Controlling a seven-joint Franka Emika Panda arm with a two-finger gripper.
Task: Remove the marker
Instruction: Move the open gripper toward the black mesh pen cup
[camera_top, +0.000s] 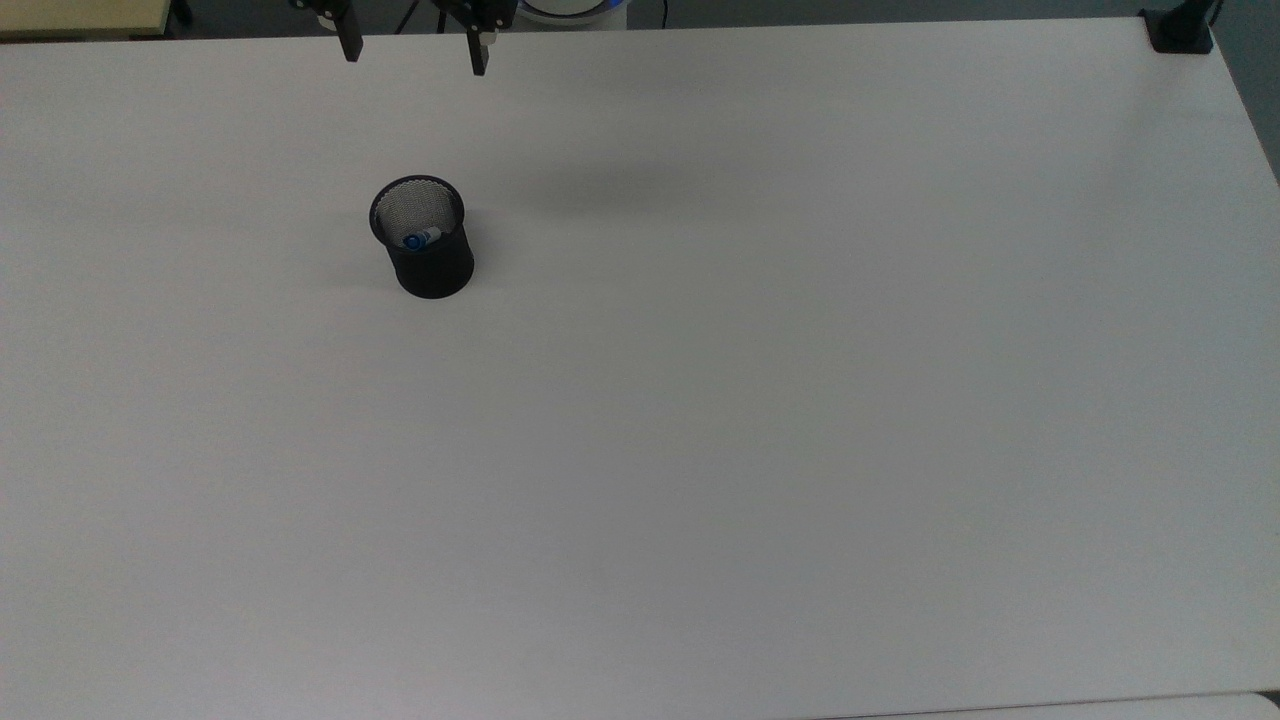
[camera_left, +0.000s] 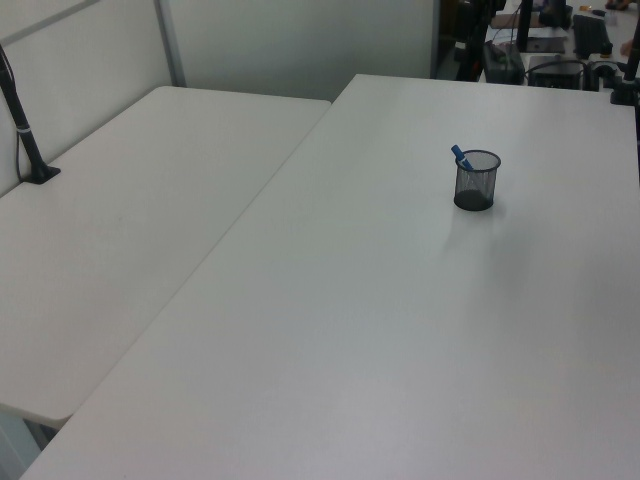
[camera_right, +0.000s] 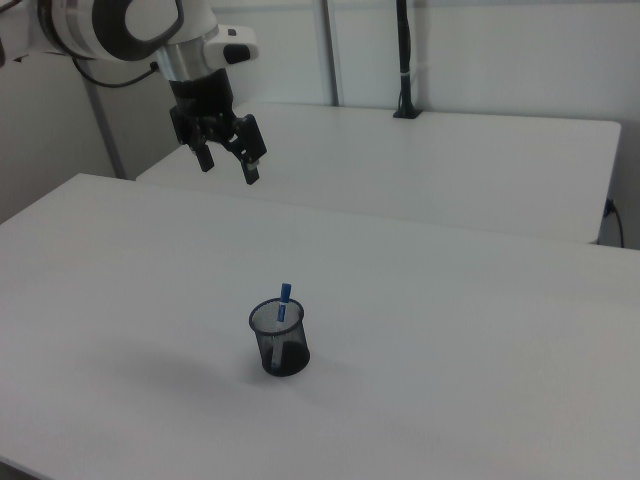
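The marker (camera_top: 421, 239) stands in a black mesh cup (camera_top: 432, 266) on the white table; its blue end pokes above the rim, leaning against the wall. The left view has the marker (camera_left: 460, 157) tilted out of the cup (camera_left: 476, 181), and the right view shows the marker (camera_right: 284, 301) upright in the cup (camera_right: 280, 343). My gripper (camera_top: 414, 55) hangs open at the top view's upper edge, well above and behind the cup, with nothing between its fingers. In the right view the gripper (camera_right: 229, 166) floats high over the table, up and left of the cup.
A second white table (camera_left: 120, 230) adjoins the main table (camera_top: 700, 420). A black clamp post (camera_left: 25, 130) stands on that second table, and another black clamp (camera_top: 1180, 30) sits at the top view's upper right corner.
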